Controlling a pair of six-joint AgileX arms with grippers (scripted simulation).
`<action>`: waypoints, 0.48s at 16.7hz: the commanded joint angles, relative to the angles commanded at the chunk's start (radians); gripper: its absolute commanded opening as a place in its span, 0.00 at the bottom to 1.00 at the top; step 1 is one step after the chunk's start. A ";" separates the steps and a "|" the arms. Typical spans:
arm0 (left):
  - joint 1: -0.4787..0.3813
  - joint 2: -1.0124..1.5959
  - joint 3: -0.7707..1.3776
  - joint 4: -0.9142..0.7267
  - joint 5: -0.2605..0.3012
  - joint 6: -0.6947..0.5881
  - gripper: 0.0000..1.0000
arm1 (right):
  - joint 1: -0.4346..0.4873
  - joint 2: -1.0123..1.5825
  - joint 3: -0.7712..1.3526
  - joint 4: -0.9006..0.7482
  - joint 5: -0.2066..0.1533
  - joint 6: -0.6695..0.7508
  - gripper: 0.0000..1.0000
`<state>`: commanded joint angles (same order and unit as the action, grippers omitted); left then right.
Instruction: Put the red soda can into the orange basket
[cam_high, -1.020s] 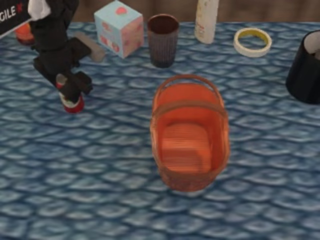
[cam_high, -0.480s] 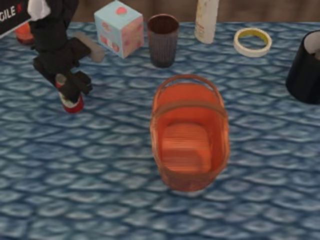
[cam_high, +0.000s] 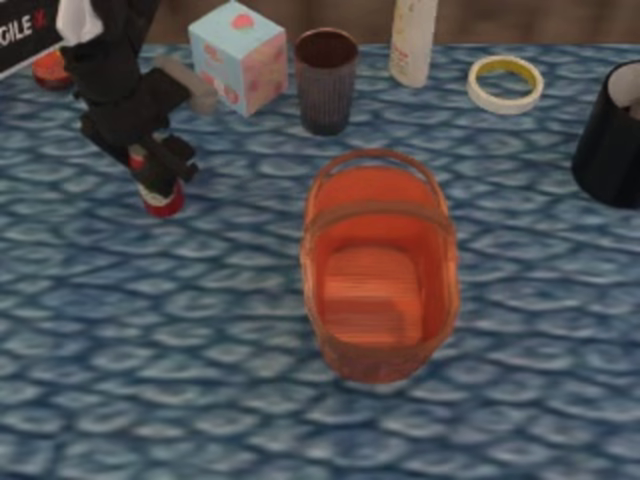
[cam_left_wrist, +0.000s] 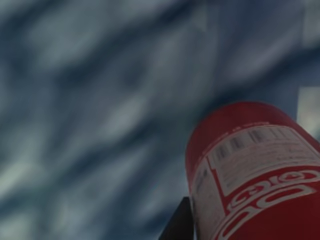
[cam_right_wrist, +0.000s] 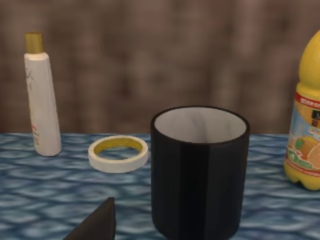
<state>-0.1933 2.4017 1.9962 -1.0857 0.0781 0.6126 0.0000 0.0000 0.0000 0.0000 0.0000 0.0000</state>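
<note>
Top view, nearest the lower edge: bare blue patterned desk (cam_high: 150, 380), then the orange basket (cam_high: 380, 270) standing upright at the middle, its arched handle crossing over the open, empty inside. Farther back and well to the basket's left, the left pincer (cam_high: 160, 172) is clamped on the red soda can (cam_high: 163, 200), whose red lower end pokes out below the dark fingers while its upper part is hidden by them. The can is well apart from the basket, out over the desk's left part. The left wrist view shows the same can close up, its red side and white barcode label filling one corner, with one dark finger (cam_left_wrist: 181, 224) pressed against it and blurred blue desk beyond.

Along the far edge stand a pale blue box (cam_high: 237, 55), a dark ribbed cup (cam_high: 326, 80), a white bottle (cam_high: 413, 42) and a roll of tape (cam_high: 506, 83). A black cylinder (cam_high: 610, 135) sits at the right edge.

The right pincer is parked off to the right; its fingers' spacing cannot be told.
</note>
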 joint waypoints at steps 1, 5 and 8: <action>-0.005 -0.008 -0.019 0.049 0.035 -0.015 0.00 | 0.000 0.000 0.000 0.000 0.000 0.000 1.00; -0.031 -0.055 -0.126 0.326 0.222 -0.099 0.00 | 0.000 0.000 0.000 0.000 0.000 0.000 1.00; -0.054 -0.100 -0.234 0.603 0.399 -0.182 0.00 | 0.000 0.000 0.000 0.000 0.000 0.000 1.00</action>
<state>-0.2470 2.3014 1.7622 -0.4827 0.4768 0.4304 0.0000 0.0000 0.0000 0.0000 0.0000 0.0000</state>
